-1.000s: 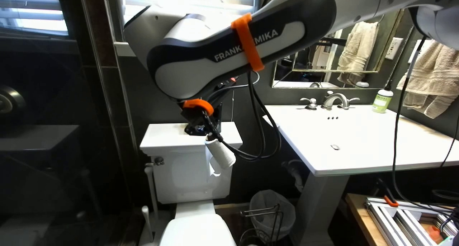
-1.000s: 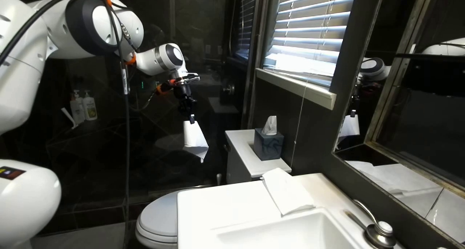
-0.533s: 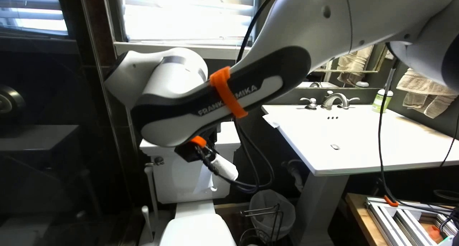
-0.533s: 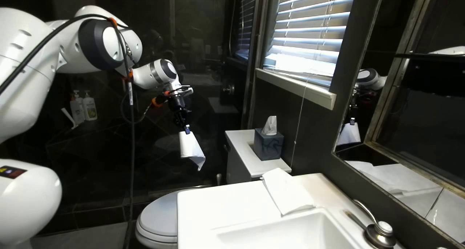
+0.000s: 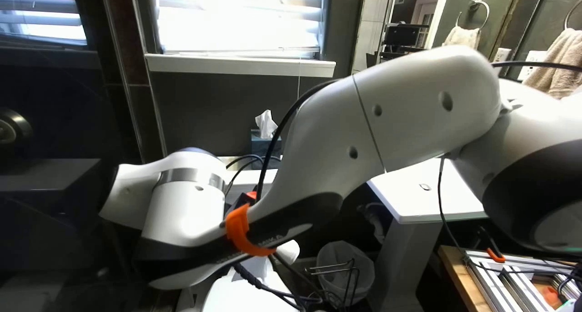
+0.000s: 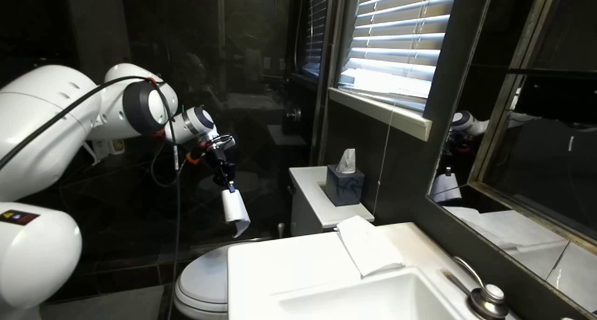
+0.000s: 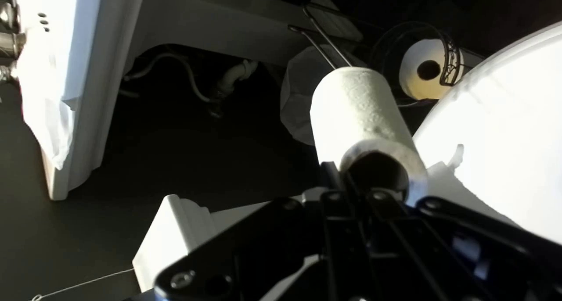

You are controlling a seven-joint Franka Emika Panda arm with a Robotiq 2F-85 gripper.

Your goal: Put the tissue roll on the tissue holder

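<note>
While my claw (image 7: 341,176) clamps the tissue roll (image 7: 362,101) by its end, there it hangs, tilted in mid-air, loose sheet (image 6: 241,226) trailing, visibly apart from the wire tissue holder (image 7: 327,37) in an exterior view!

Wrist view: the black two-fingered tool (image 7: 340,178) is blurred and cut off near. In an exterior view, the white-and-black jointed robot arm (image 5: 327,134), cut off at right, hides much of the white cylindrical paper roll (image 5: 289,251); the dark metal-wire tissue holder (image 5: 334,271) is cut off near.
</note>
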